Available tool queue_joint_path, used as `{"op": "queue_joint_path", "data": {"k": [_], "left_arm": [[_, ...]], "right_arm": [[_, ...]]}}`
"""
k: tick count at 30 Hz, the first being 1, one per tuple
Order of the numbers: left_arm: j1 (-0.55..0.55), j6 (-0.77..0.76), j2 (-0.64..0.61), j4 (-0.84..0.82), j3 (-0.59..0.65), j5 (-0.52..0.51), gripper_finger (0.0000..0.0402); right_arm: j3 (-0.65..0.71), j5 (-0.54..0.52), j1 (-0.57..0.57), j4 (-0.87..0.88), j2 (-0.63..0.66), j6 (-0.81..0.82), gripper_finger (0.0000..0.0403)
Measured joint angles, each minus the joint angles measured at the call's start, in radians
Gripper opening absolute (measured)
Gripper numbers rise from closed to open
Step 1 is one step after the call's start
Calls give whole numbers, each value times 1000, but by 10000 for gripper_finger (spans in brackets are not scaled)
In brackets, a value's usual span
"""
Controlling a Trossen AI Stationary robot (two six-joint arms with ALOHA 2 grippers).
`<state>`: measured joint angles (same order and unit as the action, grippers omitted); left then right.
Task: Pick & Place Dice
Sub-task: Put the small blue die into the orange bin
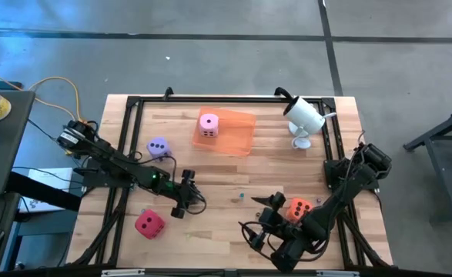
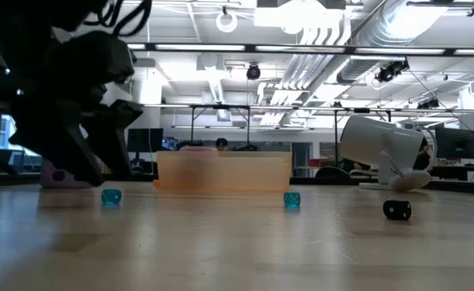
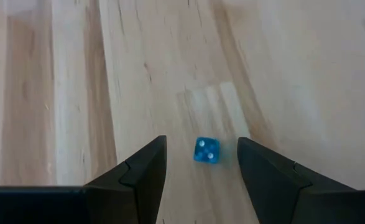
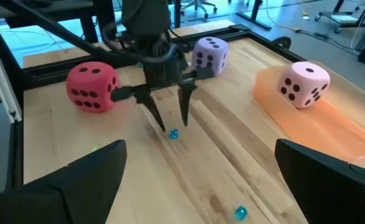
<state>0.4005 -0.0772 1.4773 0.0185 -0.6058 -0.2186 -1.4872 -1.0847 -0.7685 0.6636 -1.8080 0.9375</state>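
Note:
My left gripper (image 1: 182,208) (image 3: 201,141) points down at the table, open, with a small translucent blue die (image 3: 206,151) (image 4: 173,133) on the wood between its fingertips, untouched. My right gripper (image 4: 201,146) is open wide near the table's near edge (image 1: 262,219), facing the left gripper (image 4: 171,123). Each big die rests on a flat face. The red die (image 1: 149,224) (image 4: 92,86) and the purple die (image 1: 158,147) (image 4: 209,55) are on the table. The pink die (image 1: 209,125) (image 4: 303,83) is on the orange tray (image 1: 237,138). The orange die (image 1: 299,208) lies beside my right arm.
A second small blue die (image 4: 240,213) (image 2: 291,200) and a small black die (image 2: 396,210) lie on the wood. A white mug stands at the far right. A black frame (image 1: 129,115) borders the table.

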Motion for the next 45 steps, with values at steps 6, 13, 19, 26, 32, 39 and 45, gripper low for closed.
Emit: {"op": "queue_joint_path", "data": {"k": [6, 13, 19, 26, 32, 39, 45], "left_arm": [[-20, 1, 44, 10, 0, 3, 188], [-25, -5, 55, 16, 0, 34, 187], [-25, -71, 55, 5, 0, 47, 166], [-25, -74, 56, 2, 0, 53, 129], [-24, -51, 56, 2, -1, 52, 95], [-24, -50, 57, 19, 0, -56, 52], [-17, -19, 47, 32, -2, -257, 43]], "right_arm": [[0, 16, 1, 1, 0, 0, 399], [0, 18, 0, 1, 0, 0, 399], [0, 21, 0, -3, 0, 2, 399], [0, 22, 1, -4, 0, 6, 399], [0, 22, 1, -4, 0, 7, 399], [0, 22, 1, -4, 0, 8, 399], [0, 22, 1, -4, 0, 8, 399]]}}
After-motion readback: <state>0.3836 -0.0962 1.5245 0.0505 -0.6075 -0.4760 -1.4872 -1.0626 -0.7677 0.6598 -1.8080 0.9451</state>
